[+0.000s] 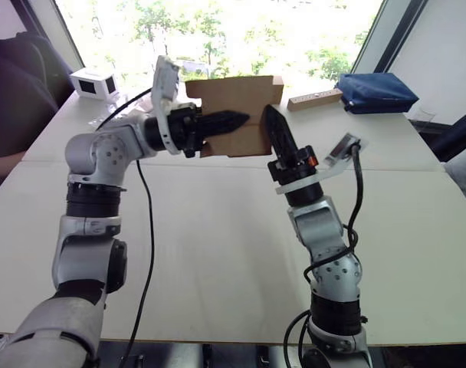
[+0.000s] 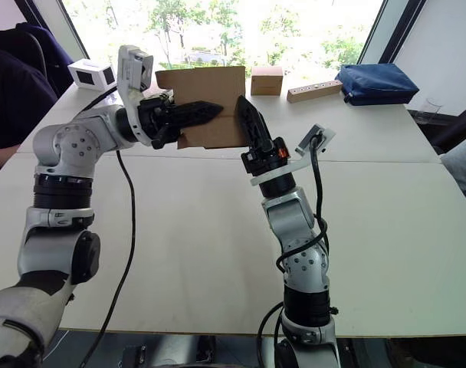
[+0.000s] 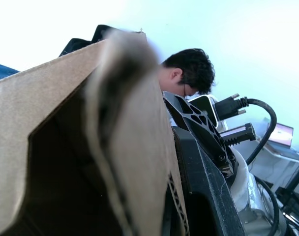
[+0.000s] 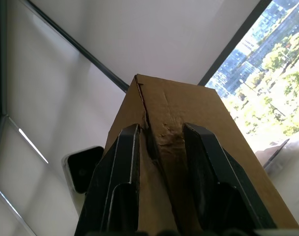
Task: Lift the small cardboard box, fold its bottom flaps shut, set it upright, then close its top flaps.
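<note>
Open table (image 1: pixel 218 253) beneath both arms, clutter along far edge only

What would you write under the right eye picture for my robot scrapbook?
The left tool holds the small cardboard box up above the white table.

Small cardboard box (image 1: pixel 237 115) – lower edge mostly visible between both grippers – flaps' state unclear
</note>
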Motion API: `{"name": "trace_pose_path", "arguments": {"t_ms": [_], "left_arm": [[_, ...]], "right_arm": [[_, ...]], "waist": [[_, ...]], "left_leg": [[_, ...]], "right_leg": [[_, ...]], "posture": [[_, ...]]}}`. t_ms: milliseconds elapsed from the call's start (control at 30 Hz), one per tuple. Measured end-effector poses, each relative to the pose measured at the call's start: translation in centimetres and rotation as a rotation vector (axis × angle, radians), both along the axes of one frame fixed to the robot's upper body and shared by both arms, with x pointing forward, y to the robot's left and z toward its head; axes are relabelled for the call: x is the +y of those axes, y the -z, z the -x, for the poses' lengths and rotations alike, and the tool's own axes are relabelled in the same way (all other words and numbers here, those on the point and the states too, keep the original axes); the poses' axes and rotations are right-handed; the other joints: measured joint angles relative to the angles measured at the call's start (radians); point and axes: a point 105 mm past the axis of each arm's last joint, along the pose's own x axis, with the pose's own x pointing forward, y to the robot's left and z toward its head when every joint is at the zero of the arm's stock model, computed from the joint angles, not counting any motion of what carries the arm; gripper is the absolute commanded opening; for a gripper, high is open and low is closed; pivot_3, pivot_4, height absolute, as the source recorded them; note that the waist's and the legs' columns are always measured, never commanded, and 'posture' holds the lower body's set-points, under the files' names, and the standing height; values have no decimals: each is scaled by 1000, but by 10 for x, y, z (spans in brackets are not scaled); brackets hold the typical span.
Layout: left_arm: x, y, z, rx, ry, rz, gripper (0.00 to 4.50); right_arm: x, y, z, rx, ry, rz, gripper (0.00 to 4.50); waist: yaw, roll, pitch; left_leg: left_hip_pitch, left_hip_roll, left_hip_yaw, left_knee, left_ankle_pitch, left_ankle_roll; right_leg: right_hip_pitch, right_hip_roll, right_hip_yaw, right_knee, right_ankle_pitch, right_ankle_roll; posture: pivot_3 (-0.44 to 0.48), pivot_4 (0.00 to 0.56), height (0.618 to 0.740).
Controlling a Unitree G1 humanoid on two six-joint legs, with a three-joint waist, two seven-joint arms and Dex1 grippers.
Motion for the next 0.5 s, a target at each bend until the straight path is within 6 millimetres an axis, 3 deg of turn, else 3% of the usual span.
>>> {"name": "trace_pose_path", "arguments": {"t_ms": [300, 400, 433, 500], "left_arm": [[3, -3, 9, -22, 33, -25, 0], [4, -1, 9, -9, 36, -29, 0], [5, 1, 10, -4, 38, -30, 0], [4, 2, 12, 0, 52, -34, 0]], "right_arm": [[-21, -2, 21, -33, -81, 33, 1373], [-27, 1, 19, -20, -56, 37, 696], [-28, 2, 19, -17, -53, 41, 207], [-31, 4, 17, -10, -35, 60, 25]], "waist": [[0, 0, 0], [0, 0, 0], [0, 0, 0], [0, 0, 0]], "left_leg": [[0, 0, 0, 0, -2, 3], [0, 0, 0, 0, -2, 3], [0, 0, 0, 0, -2, 3], [0, 0, 0, 0, -2, 3]], "right_leg": [[0, 0, 0, 0, 0, 0], [0, 0, 0, 0, 0, 0], [0, 0, 0, 0, 0, 0], [0, 0, 0, 0, 0, 0]], "posture": [[0, 150, 740], [0, 150, 740], [0, 150, 740], [0, 150, 740]]}}
